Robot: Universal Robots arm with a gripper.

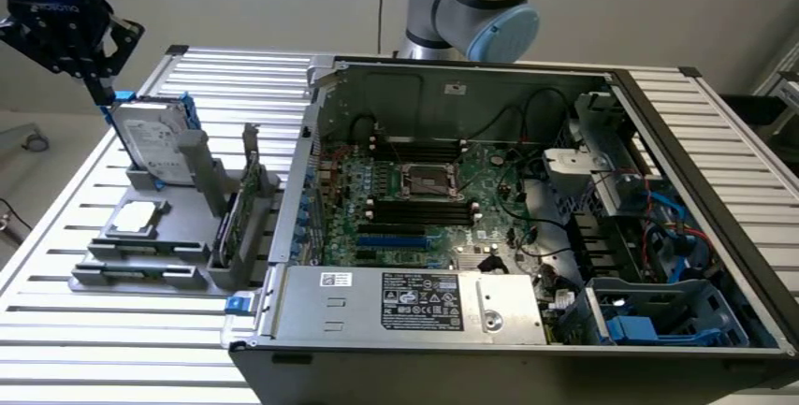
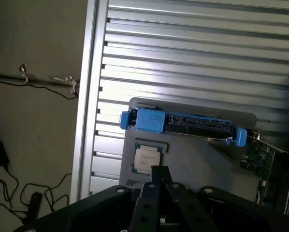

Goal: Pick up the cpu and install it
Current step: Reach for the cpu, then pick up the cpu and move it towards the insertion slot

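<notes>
- One gripper [image 1: 103,94] hung at the exterior view's upper left, closed on itself and carrying nothing, its tip just above the top edge of the hard drive [image 1: 155,148].
- From the wrist view the gripper [image 2: 160,171] looked pinched together too, its dark linkage coming to a single tip over the grey holder [image 2: 197,162].
- And the cpu [image 1: 135,219] lay flat on that grey holder [image 1: 168,249], silver top up, untouched, below and apart from the gripper.
- In the wrist view the cpu [image 2: 147,158] sat right beside the gripper's tip, with the blue-framed hard drive [image 2: 183,123] standing on edge just beyond it.
- Over to the exterior view's right of the holder, the computer case [image 1: 699,134] lay open on the slatted table [image 1: 75,330].
- Inside it, the motherboard [image 1: 374,213] showed its socket [image 1: 425,182] near the middle, well apart from the cpu.
- A silver power supply [image 1: 413,302] ran along the near edge of the case.
- Up top, the robot arm [image 1: 481,3] stood behind the case.
- A card [image 1: 245,209] stood upright in the holder, between the cpu and the case.
</notes>
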